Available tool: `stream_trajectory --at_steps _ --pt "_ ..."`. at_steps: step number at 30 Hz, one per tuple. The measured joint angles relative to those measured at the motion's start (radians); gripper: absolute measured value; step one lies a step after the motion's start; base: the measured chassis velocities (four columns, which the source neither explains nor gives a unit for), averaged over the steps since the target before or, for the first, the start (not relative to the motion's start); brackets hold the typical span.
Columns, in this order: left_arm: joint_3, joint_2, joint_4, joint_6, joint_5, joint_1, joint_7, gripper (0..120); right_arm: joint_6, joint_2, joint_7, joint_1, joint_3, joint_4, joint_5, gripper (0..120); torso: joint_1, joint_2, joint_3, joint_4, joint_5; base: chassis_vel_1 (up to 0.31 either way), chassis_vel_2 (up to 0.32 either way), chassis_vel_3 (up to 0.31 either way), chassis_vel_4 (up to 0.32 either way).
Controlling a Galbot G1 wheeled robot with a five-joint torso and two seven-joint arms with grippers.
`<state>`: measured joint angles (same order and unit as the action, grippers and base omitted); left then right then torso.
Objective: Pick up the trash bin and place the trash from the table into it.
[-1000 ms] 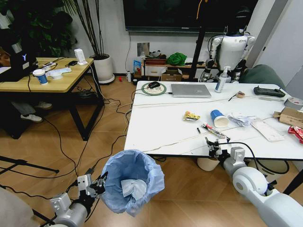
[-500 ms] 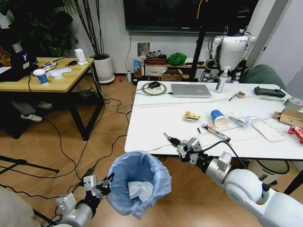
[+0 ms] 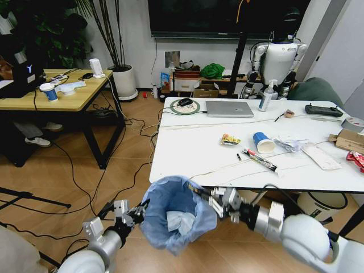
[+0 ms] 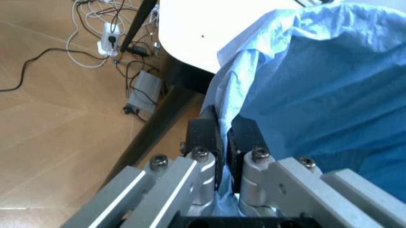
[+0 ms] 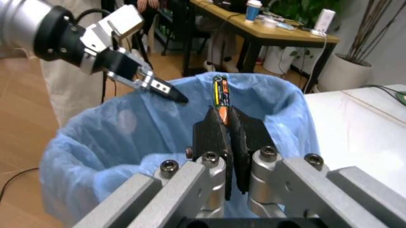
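The left gripper (image 3: 138, 211) clenches the bin's (image 3: 177, 219) bag rim, held near the surface's (image 3: 187, 153) near edge. The right gripper (image 5: 222, 116) grasps a tube (image 5: 219, 92) above the opening; release only once it is centred.

White marble-look table (image 3: 187, 153) — laptop (image 3: 229, 109), blue cup (image 3: 263, 141), scattered litter (image 3: 290, 143).

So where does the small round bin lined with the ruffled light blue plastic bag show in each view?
Head view: bottom centre, the blue-bagged trash bin between both grippers.
Left wrist view: its bag beyond the left gripper, shut on the rim.
Right wrist view: open mouth beneath the right gripper.
Shared landmark: white marble-look table.
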<state>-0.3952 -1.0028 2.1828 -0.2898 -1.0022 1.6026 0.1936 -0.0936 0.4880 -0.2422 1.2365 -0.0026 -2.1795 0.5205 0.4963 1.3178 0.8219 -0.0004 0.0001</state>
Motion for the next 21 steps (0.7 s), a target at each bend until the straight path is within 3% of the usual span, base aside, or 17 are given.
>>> stream_trajectory --at_steps 21 --pt "0.007 -0.023 -0.004 -0.005 0.003 0.009 0.001 0 -0.042 0.020 -0.016 -0.062 -0.057 0.004 -0.038 4 0.000 0.000 0.000 0.0003 -0.0001 0.000 0.000 0.000 0.000"
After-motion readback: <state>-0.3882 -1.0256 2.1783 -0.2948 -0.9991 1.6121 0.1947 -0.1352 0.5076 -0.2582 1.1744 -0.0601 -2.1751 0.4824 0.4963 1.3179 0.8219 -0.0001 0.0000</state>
